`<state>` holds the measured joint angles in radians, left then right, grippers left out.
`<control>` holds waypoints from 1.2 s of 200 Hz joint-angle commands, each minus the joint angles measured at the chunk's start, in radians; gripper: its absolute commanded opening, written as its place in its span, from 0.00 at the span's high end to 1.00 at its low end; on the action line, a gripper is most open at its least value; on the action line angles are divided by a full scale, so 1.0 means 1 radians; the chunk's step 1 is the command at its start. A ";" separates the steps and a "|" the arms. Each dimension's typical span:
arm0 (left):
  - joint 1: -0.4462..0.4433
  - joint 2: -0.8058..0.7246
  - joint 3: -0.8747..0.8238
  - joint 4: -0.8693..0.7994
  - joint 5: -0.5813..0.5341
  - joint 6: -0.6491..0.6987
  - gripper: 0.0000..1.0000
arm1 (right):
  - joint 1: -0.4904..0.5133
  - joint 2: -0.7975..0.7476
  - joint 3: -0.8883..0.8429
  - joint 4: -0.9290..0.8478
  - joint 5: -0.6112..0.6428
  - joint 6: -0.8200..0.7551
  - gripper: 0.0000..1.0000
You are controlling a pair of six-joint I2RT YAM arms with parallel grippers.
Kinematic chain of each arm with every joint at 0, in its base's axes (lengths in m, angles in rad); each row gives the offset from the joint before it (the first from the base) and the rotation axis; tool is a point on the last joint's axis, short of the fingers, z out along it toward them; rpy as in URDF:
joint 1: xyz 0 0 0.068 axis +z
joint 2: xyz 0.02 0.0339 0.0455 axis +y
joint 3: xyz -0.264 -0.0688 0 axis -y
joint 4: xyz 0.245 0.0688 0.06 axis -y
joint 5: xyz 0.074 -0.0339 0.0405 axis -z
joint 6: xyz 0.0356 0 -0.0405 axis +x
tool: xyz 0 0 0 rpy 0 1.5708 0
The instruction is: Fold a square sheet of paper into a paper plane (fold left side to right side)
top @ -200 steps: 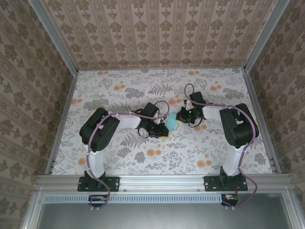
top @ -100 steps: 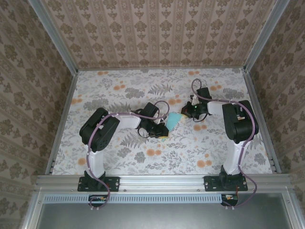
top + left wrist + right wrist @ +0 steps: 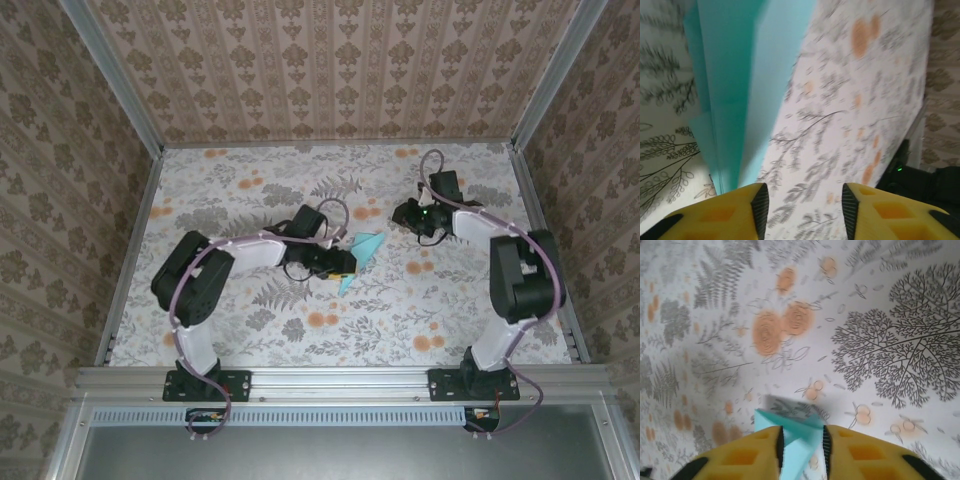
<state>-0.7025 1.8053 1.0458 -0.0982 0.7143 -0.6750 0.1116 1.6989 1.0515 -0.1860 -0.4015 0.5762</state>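
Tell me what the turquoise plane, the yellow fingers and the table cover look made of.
Paper plane: thin matte paper, by its sharp creases and layered folds. Fingers: yellow plastic, probably, moulded with recessed pockets. Table cover: matte floral print; paper or vinyl, unclear.

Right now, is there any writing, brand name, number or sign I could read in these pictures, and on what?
No readable text anywhere.
The sheet of paper is plain turquoise.
The tablecloth and walls carry only flower and leaf patterns.
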 commanded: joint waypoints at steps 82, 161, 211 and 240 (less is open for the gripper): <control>0.239 -0.389 -0.200 0.028 -0.199 0.043 0.42 | 0.474 -0.105 0.009 -0.290 0.476 0.253 0.31; 0.294 -0.479 -0.265 -0.023 -0.236 0.086 0.41 | 0.555 0.148 0.225 -0.436 0.584 0.288 0.46; 0.310 -0.488 -0.268 -0.035 -0.230 0.098 0.41 | 0.556 0.158 0.218 -0.492 0.601 0.272 0.65; 0.313 -0.487 -0.268 -0.035 -0.228 0.097 0.40 | 0.556 0.097 0.186 -0.498 0.610 0.268 0.76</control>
<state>-0.3973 1.3396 0.7849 -0.1181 0.4911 -0.6052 0.6621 1.8511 1.2518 -0.6292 0.1696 0.8410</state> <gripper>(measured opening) 0.594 0.272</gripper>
